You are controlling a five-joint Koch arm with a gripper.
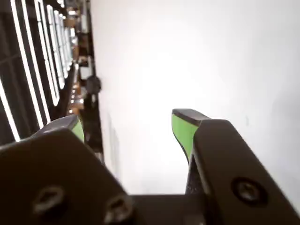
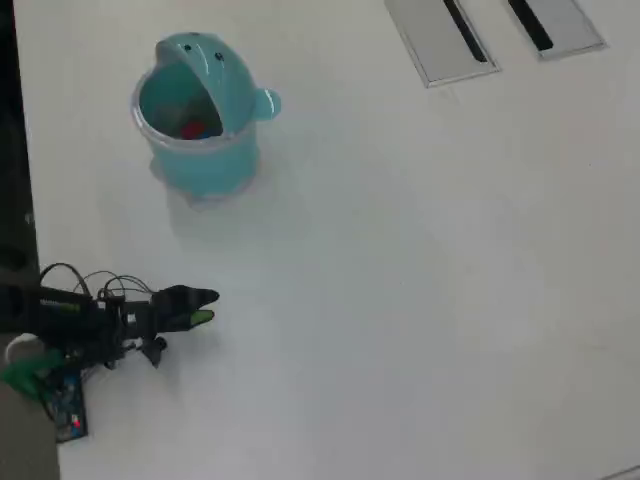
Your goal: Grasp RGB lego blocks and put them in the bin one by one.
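With a red block [image 2: 195, 129] already inside the teal bin [image 2: 196, 172] and none left on the white counter [image 2: 420, 260], the gripper [image 2: 204, 308] rests low, jaws parted and empty, best kept clear of the bin.

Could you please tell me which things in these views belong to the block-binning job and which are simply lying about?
Job: teal bin; red block inside it; gripper, open and empty.

Bystanders: two grey slotted panels at the table's top edge; wiring by the arm's base.
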